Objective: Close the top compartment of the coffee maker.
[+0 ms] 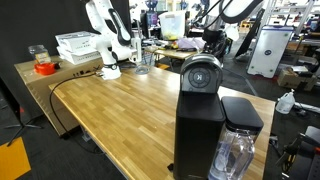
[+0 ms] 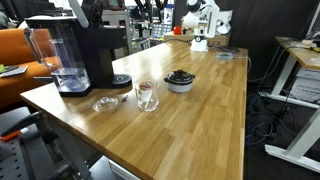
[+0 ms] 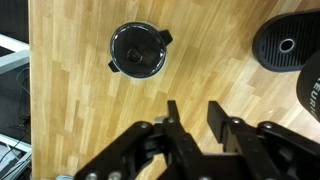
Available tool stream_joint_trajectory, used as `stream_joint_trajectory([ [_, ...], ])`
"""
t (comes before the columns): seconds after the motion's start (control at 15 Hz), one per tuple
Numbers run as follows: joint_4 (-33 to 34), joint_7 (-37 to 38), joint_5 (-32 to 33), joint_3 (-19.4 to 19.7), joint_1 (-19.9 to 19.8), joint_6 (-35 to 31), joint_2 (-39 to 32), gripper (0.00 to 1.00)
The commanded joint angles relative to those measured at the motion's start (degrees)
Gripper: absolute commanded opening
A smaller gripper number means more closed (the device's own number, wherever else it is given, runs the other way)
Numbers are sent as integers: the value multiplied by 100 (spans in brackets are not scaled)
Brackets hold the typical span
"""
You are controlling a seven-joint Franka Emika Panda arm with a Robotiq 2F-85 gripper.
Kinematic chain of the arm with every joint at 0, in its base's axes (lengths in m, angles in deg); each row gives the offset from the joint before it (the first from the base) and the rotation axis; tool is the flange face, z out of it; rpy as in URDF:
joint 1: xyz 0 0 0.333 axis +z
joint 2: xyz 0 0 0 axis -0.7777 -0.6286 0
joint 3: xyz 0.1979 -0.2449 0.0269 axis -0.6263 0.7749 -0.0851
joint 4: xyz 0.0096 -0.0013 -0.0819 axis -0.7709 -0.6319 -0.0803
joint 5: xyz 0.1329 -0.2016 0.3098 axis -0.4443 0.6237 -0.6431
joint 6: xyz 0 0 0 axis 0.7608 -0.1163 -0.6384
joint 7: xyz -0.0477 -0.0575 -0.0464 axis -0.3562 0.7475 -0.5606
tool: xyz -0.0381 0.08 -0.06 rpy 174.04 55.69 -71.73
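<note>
The coffee maker (image 1: 200, 125) is a tall matte-black box at the near end of the wooden table, and it also appears in an exterior view (image 2: 90, 50) at the left. Its top compartment (image 1: 201, 72) stands raised, the round lid showing a silver-grey ring. Another white arm (image 1: 104, 35) stands far away at the table's other end, small in an exterior view (image 2: 198, 22). In the wrist view my gripper (image 3: 193, 108) hangs high over bare wood. Its fingers stand a short way apart with nothing between them. A round perforated black part of the machine (image 3: 288, 45) lies at the right edge.
A clear water tank (image 1: 240, 145) sits at the machine's side. A small grey pot with a black lid (image 2: 180, 80) (image 3: 138, 50), a drinking glass (image 2: 147, 95) and a clear glass dish (image 2: 105, 103) stand on the table (image 2: 200, 120) near the machine. White boxes (image 1: 76, 45) sit behind the other arm.
</note>
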Motion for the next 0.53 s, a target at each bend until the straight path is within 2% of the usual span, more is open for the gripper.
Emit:
stream_joint_trajectory([
  [0.0,-78,-124,-261,-89,-34,-68,143,8],
  [0.07,-83,-135,-329,-109,-33,-71,168,0],
  [0.47,-133,-146,-638,-189,23,-53,394,0],
])
